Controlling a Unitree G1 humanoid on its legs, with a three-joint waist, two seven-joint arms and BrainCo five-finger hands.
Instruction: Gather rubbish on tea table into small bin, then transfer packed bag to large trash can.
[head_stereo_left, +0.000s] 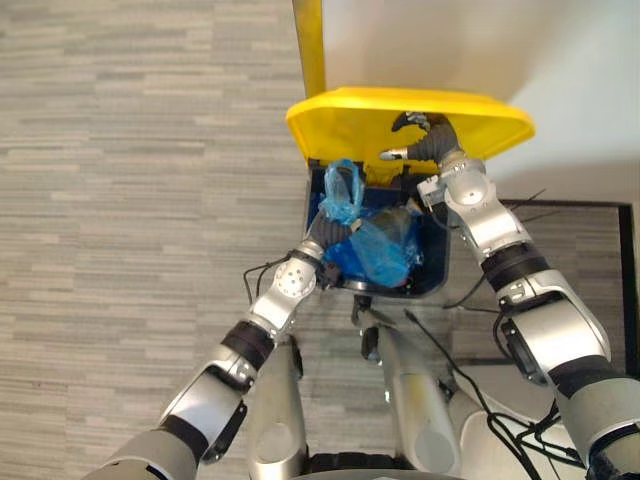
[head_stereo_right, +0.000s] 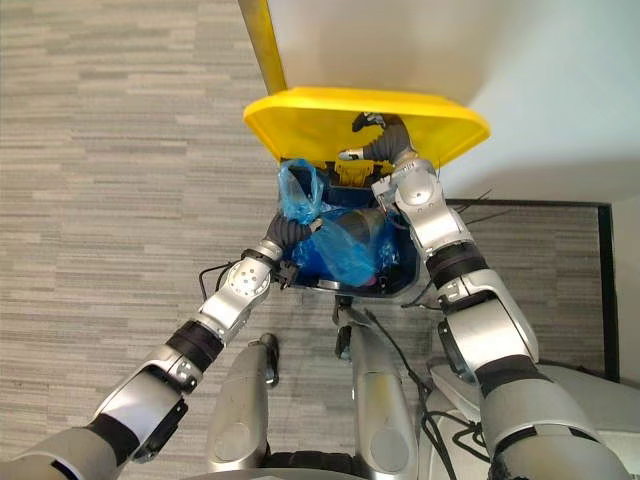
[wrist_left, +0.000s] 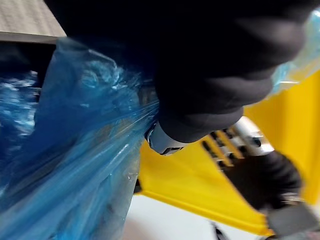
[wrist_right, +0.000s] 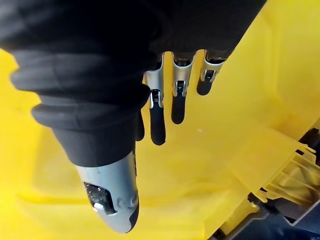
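The right hand (head_stereo_left: 418, 138) props the hinged yellow plastic lid (head_stereo_left: 345, 122) up with straight fingers, seemingly so the left hand (head_stereo_left: 320, 233), clenched on the knotted blue plastic rubbish bag (head_stereo_left: 378, 252), can lower it into the dark blue large trash can (head_stereo_left: 437, 250).

No legible text, labels or numbers anywhere

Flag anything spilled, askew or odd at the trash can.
Nothing stands out. The right hand props the yellow lid open, and the left hand grips the blue bag by its top, its bulk inside the trash can.
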